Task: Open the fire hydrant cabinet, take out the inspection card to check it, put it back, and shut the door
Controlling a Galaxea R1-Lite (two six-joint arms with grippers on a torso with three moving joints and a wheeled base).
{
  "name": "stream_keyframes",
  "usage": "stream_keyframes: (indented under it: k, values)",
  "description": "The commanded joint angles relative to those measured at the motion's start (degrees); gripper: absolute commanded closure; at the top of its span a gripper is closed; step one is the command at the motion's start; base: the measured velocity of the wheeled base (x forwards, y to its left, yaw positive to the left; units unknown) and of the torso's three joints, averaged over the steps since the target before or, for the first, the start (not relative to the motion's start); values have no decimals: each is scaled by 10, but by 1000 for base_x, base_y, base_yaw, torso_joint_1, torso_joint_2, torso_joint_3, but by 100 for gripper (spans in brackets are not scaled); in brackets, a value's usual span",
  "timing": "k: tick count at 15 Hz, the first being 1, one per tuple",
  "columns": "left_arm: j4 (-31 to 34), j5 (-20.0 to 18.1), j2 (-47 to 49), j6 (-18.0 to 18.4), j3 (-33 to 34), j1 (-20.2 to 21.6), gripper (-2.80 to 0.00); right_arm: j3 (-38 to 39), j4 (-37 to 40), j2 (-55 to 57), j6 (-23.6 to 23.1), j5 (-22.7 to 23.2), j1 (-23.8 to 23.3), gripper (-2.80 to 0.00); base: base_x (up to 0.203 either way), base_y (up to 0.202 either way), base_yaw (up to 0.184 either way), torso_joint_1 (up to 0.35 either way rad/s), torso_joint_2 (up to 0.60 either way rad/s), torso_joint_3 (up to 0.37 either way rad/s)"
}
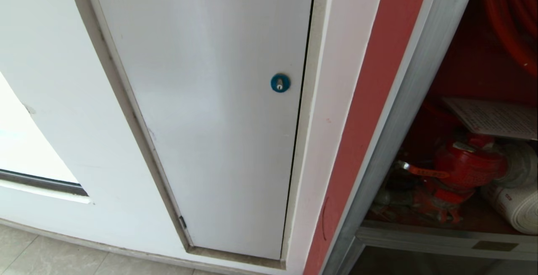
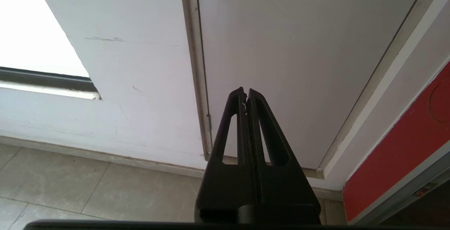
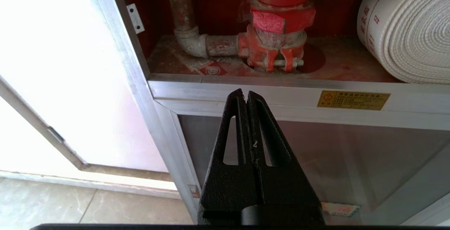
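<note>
Right wrist view: cabinet [image 3: 267,93] beyond hand [image 3: 246,94]

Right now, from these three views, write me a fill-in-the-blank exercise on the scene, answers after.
1. The round lock on the white panel is ____ in colour.
2. The inspection card lies above the ____ valve.
3. The right gripper has its fingers ____.
4. The rolled hose is ____ in colour.

Answers: blue; red; shut; white

Head looks down close; both share the white panel [image 1: 201,111].
</note>
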Motion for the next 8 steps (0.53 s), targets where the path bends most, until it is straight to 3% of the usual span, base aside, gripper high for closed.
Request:
stream_keyframes:
  k: [1, 8]
  values:
    - [0, 0, 1, 0, 0, 0, 0, 0, -1, 1, 2, 0, 0, 0, 0, 0, 0, 0, 0, 0]
    - [0, 0, 1, -1, 0, 0, 0, 0, -2, 1, 1, 0, 0, 0, 0, 0, 0, 0, 0, 0]
